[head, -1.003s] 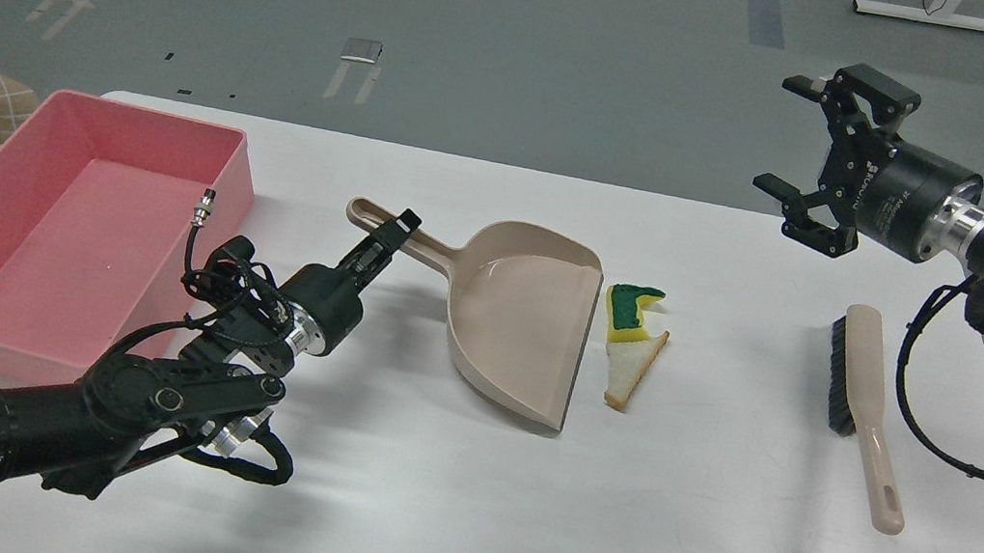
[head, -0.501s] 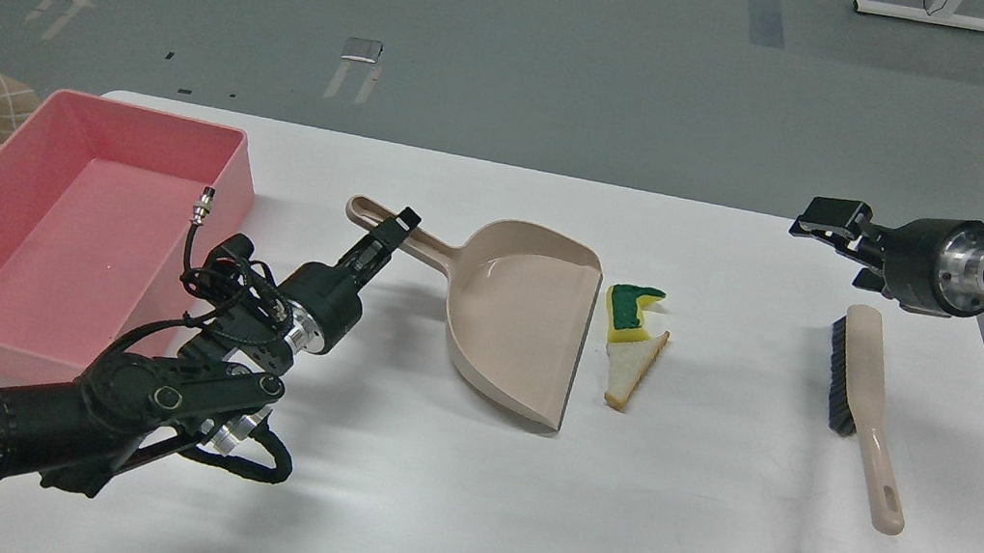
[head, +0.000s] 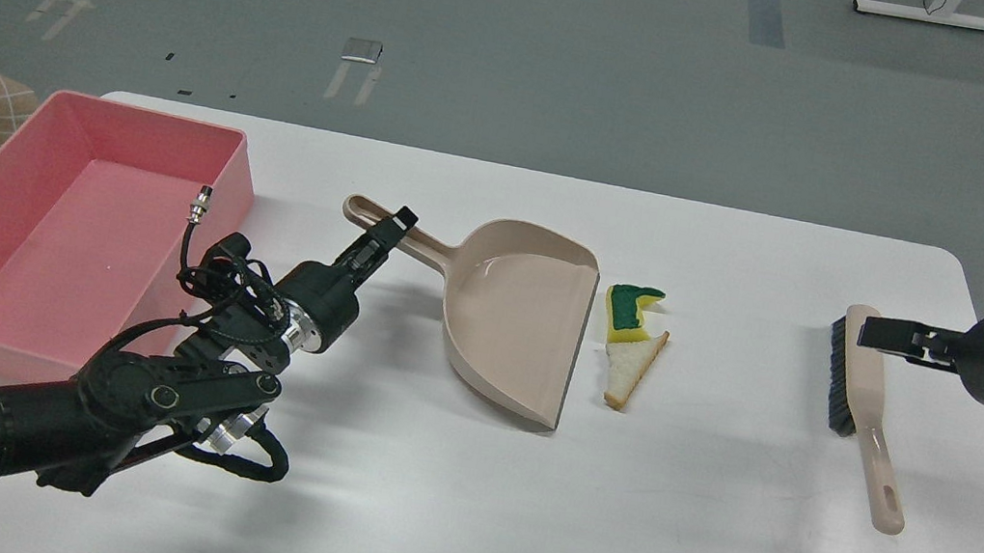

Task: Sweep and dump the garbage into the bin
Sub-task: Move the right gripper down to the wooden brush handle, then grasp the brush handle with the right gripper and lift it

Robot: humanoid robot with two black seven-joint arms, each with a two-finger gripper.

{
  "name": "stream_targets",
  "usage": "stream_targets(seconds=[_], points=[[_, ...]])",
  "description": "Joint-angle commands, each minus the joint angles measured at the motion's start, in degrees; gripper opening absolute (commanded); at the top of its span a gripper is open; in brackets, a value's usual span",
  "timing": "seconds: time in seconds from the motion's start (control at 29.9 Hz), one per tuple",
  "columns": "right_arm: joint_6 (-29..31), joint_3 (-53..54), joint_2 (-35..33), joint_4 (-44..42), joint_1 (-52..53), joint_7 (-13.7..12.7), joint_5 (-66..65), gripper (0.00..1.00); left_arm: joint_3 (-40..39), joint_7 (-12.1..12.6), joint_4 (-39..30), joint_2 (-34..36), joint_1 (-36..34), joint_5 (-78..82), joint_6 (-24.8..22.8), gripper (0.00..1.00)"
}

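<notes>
Seen from the head camera, a white table (head: 439,503) is laid out for a sweeping job: a pink plastic bin (head: 60,231) sits at the left end, a beige dustpan (head: 520,320) lies near the middle with its mouth turned to the right, and the garbage rests just beside that mouth. The garbage is made up of a yellow sponge piece (head: 630,315) with a green top and, touching it on the near side, a triangular bread slice (head: 631,373) with a tan crust. The dustpan's handle is pinched by the left gripper (head: 388,235), its fingers drawn in on it. At the right, the right gripper (head: 884,332) is held at the far end of a beige hand brush (head: 862,410) that lies flat, bristles turned toward the scraps; the fingers are seen edge-on, so whether they are parted or closed cannot be told, and no hold on the brush is evident. Both scraps are judged light and soft, likely to skid or tumble under the bristles rather than resist, so a low, gentle stroke is called for. The brush is judged rigid and easy to lift, best taken along its slim handle, behind the bristles.
</notes>
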Motion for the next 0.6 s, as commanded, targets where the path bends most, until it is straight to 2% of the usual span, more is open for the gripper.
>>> stream_targets(seconds=[0.0,0.13,0.57], points=[[0.0,0.0,-2.8,3.8,-3.0,-0.3,0.0,0.99,0.0,0.0,0.1,0.0,0.1,-0.1,0.0,0.00],[0.0,0.1,-4.4,6.5,-6.1,-0.3,0.0,0.99,0.0,0.0,0.0,0.1,0.1,0.0,0.0,0.00],[0.0,0.2,-3.7,6.5,-7.1,-0.3,0.1,0.95,-0.1,0.0,0.0,-0.1,0.2,0.0,0.0,0.00]])
